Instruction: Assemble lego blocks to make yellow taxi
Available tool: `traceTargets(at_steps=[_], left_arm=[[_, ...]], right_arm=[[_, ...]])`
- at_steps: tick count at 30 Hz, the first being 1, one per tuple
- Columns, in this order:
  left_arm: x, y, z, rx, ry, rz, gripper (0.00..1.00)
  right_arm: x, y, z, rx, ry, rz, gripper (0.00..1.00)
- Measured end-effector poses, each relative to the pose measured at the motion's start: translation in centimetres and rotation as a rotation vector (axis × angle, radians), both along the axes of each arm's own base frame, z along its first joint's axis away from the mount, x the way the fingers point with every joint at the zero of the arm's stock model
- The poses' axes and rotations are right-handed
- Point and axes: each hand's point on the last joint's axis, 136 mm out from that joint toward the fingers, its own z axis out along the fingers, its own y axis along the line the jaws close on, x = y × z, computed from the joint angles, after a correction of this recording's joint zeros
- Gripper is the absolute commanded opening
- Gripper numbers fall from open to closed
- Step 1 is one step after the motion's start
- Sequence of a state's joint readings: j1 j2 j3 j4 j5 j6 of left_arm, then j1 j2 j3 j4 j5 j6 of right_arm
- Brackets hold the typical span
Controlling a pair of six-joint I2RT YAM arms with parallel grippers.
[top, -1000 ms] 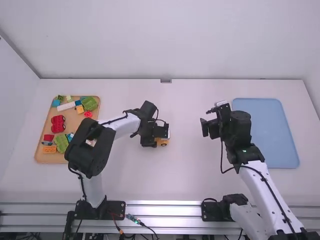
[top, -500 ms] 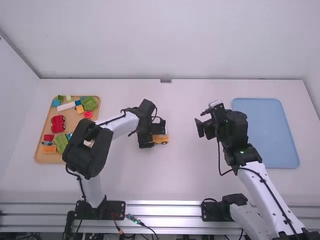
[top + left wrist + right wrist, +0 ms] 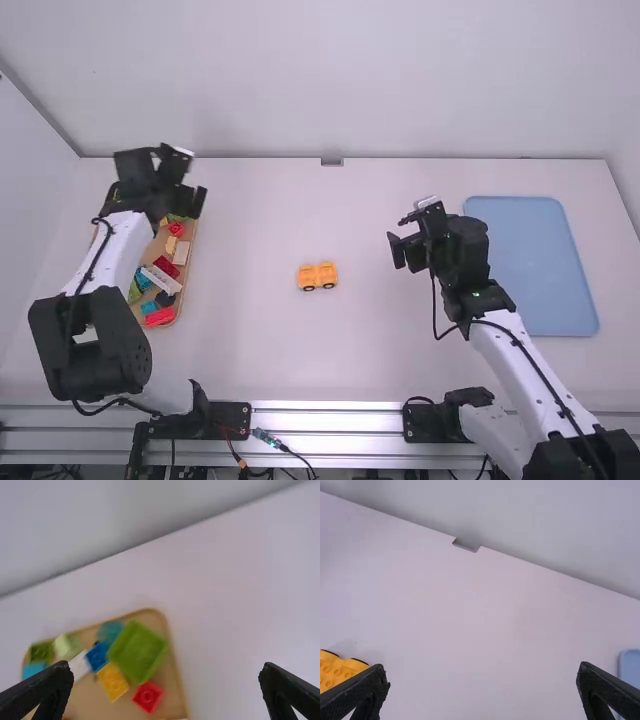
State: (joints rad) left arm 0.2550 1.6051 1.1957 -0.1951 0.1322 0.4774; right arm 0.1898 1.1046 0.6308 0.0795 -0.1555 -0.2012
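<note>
While wide apart at 2 jaws, left arm [image 3: 115,250] outstretched over tray [image 3: 173,690]

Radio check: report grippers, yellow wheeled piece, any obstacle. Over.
Left gripper open, empty, by block tray. Right gripper open, empty. Yellow wheeled piece ungripped on table. Nothing visibly blocks it.

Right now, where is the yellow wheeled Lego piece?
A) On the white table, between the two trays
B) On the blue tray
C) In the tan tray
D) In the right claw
A: the yellow wheeled piece rests on the white table, with the tan tray and blue tray on opposite sides.
</note>
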Motion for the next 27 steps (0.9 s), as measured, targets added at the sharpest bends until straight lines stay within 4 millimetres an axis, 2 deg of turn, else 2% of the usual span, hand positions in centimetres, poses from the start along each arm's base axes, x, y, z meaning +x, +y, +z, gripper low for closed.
traceTargets(at_steps=[2,4,6,10,18,21,27], left_arm=[[-0.1,3.3,-0.1,-0.073,-0.028,0.141,0.94],[-0.5,5.0,-1.1,-0.136,-0.014,0.23,0.96],[-0.6,5.6,-1.8,-0.164,0.006,0.272,0.97],[-0.4,8.0,-5.3,-0.213,0.136,0.462,1.0],[1.6,10.1,-7.6,-0.269,0.321,0.633,0.99],[2.1,10.9,-8.7,-0.279,0.37,0.679,0.95],[2.2,11.4,-11.6,-0.357,0.458,0.71,0.78]], right_arm=[[0.0,0.0,0.0,0.006,0.002,-0.003,0.99],[0.1,0.1,0.1,0.013,-0.002,-0.004,0.99],[0.1,0.1,0.1,0.016,0.0,-0.006,0.99],[0.1,0.0,0.1,0.031,0.007,-0.015,0.99],[-0.1,-0.1,-0.3,0.028,0.027,-0.019,0.99],[-0.1,-0.5,-0.4,0.026,0.03,-0.031,0.99],[0.4,-2.3,-0.4,0.031,0.03,-0.083,0.99]])
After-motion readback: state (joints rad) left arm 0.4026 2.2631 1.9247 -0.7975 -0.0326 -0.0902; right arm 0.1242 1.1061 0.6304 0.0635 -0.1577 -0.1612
